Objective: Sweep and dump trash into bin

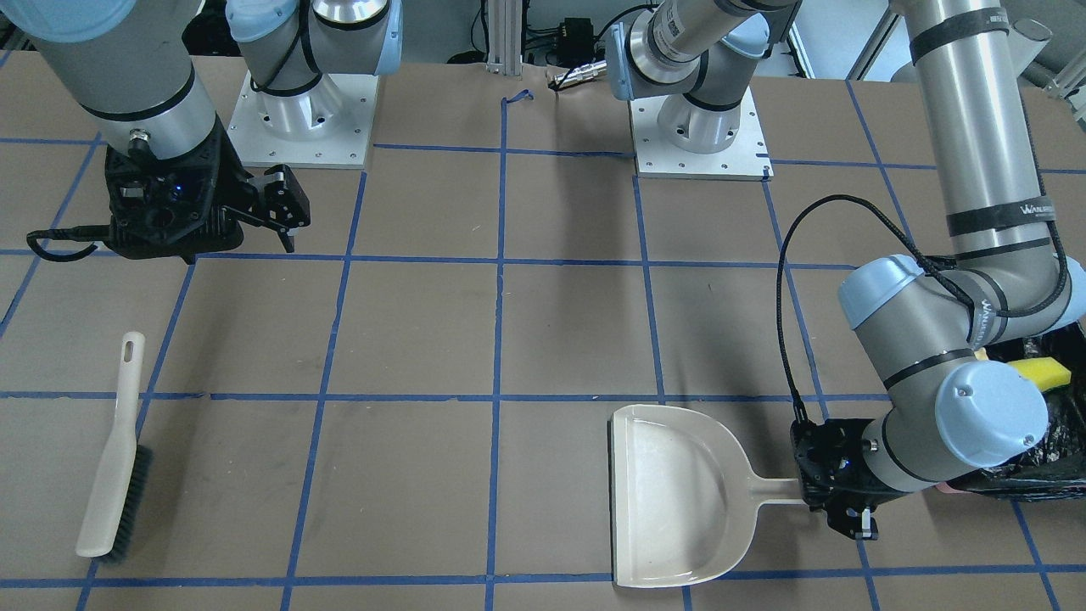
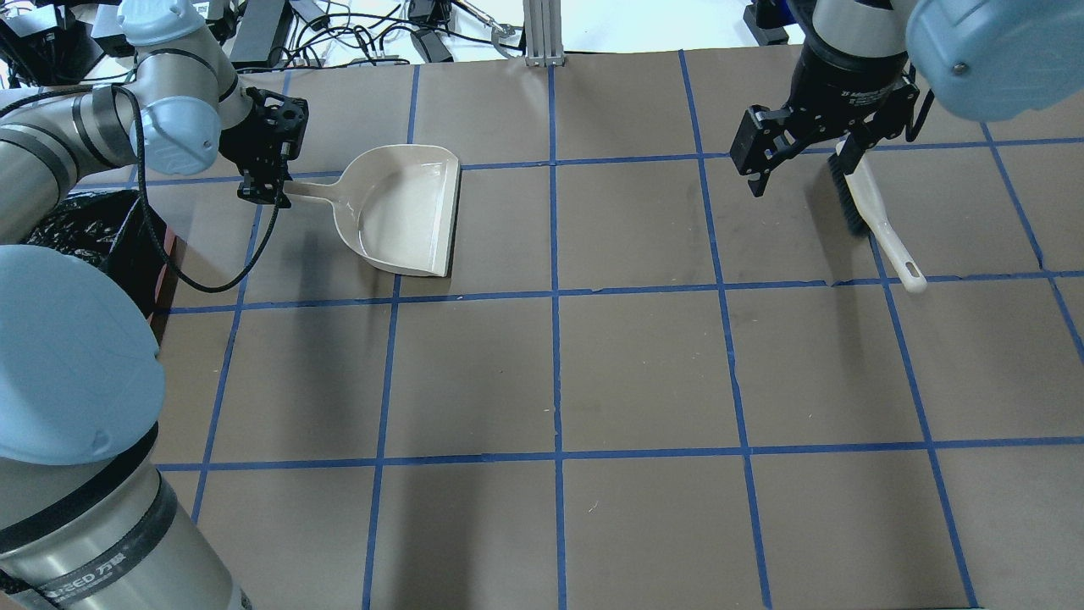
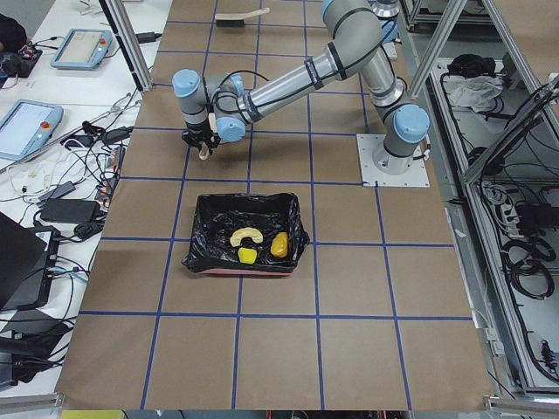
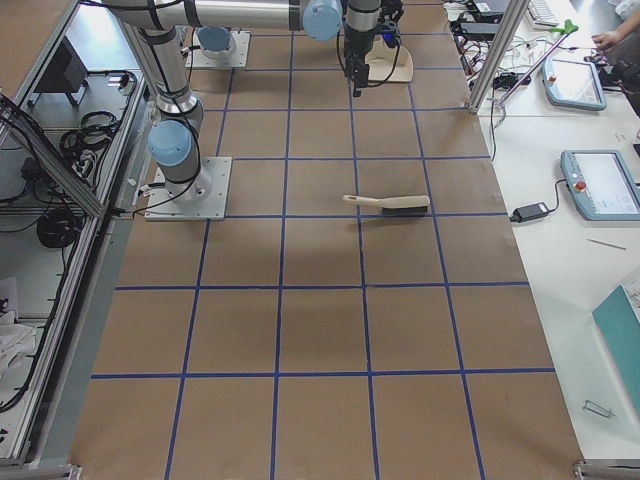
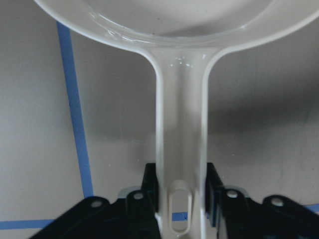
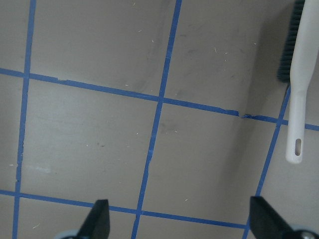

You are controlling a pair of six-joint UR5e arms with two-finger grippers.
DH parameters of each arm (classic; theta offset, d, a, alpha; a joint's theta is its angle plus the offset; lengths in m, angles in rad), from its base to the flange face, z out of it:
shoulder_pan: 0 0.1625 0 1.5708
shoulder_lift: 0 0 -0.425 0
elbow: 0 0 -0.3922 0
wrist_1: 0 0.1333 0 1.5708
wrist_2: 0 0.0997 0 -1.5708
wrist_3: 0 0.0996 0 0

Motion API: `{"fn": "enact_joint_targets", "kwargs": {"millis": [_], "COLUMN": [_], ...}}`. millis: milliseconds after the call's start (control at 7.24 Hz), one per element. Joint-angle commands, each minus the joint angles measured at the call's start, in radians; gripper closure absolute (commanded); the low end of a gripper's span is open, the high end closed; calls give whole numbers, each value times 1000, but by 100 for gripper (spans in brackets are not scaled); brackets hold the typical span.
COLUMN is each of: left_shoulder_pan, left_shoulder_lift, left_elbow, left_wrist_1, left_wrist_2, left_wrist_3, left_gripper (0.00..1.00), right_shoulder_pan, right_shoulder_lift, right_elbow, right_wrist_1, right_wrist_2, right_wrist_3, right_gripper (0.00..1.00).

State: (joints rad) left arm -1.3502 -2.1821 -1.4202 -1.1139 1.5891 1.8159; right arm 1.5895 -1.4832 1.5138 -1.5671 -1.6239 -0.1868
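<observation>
Table (image 2: 644,373): brown cover, blue tape grid. Bin (image 3: 214,209) sits at the robot's left end of the table, black bag liner, pinkish base edge visible; in the front-facing view the left arm's elbow covers most of it. Dustpan (image 2: 449,212): beige, flat on the table, pan empty, open edge facing the table's middle, handle pointing toward the bin side, near the bin but not touching it. Brush (image 1: 114,462): pale handle, dark bristles, lying on the table on the robot's right side, well apart from the dustpan, nothing holding it. Left hand (image 5: 180,191): low at the table, fingers opening on either side of the dustpan handle close to its hang-hole end. Right hand (image 6: 182,221): above the table, fingers spread wide, empty; the brush lies just beside it in the wrist view. Trash is all inside the bin: curled peel strip (image 3: 244,236) near the middle, potato (image 3: 279,246) to the side nearer the robot, yellow sponge wedge (image 3: 248,256) just beside the peel, all resting on the black liner.
</observation>
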Motion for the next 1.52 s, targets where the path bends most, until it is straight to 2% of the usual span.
{"fn": "enact_joint_targets", "kwargs": {"millis": [0,276,690,1105,1381], "left_shoulder_pan": [-1,-9,-23,-78,-198], "left_shoulder_lift": [16,68,246,421,458], "left_elbow": [4,23,40,17,-63], "left_wrist_1": [-15,-76,-272,-363,-347], "left_wrist_2": [2,2,-21,-27,-17], "left_wrist_3": [-29,-71,-410,-860,-1425], "left_gripper": [4,3,3,3,0], "right_shoulder_pan": [39,38,38,38,38], "right_shoulder_lift": [-2,-2,-2,-2,-2], "right_elbow": [-3,0,8,9,9], "right_wrist_1": [-2,-2,-2,-2,-2], "right_wrist_2": [1,-10,-13,-13,-13], "right_wrist_3": [13,12,12,12,12], "right_gripper": [0,0,0,0,0]}}
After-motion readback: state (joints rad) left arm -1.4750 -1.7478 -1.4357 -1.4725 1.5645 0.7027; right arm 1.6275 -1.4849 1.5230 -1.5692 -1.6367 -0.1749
